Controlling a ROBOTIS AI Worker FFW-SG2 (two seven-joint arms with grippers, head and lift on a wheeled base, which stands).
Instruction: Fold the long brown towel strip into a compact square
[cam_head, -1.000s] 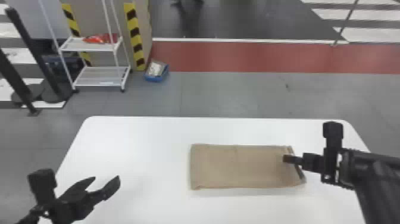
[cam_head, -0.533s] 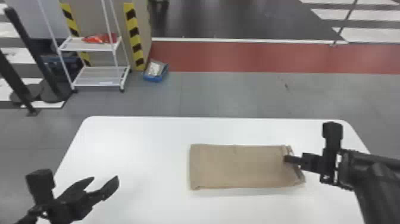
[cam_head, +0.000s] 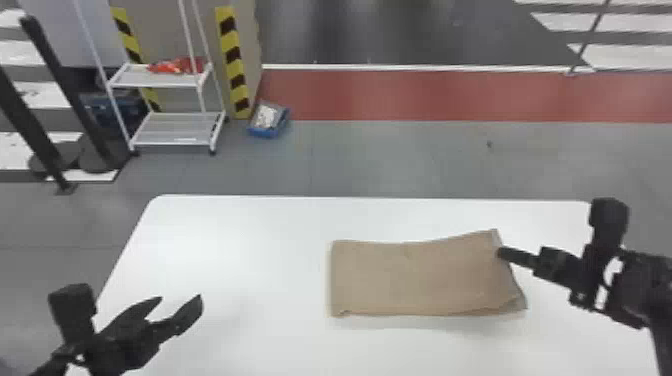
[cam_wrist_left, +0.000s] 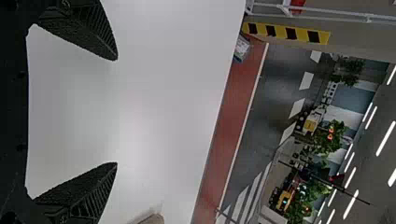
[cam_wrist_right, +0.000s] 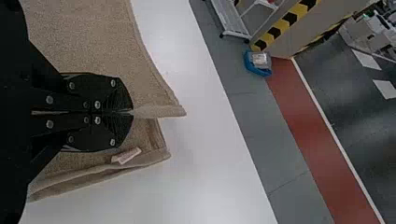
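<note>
In the head view my right gripper (cam_head: 502, 252) holds the right end of the brown towel (cam_head: 415, 280), whose far right corner is raised a little off the table. The towel's left part lies flat as a rectangle. Seen from the right wrist, the gripper (cam_wrist_right: 132, 112) is shut on a pinched fold of towel (cam_wrist_right: 84, 37), with another layer and a small pale label beneath. My left gripper (cam_head: 182, 300) stands open over the table's near left part. In the left wrist view, the gripper (cam_wrist_left: 116, 112) has nothing between its fingers, and a towel corner (cam_wrist_left: 153, 219) shows at the edge.
The white table (cam_head: 240, 240) carries the towel right of its middle. Beyond its far edge, on the floor, are a white wheeled rack (cam_head: 172, 135), a blue box (cam_head: 270, 120) and black posts (cam_head: 75, 100).
My right gripper has lifted slightly, raising the towel's far right corner from where it lay flat. The left arm has stayed almost where it was.
</note>
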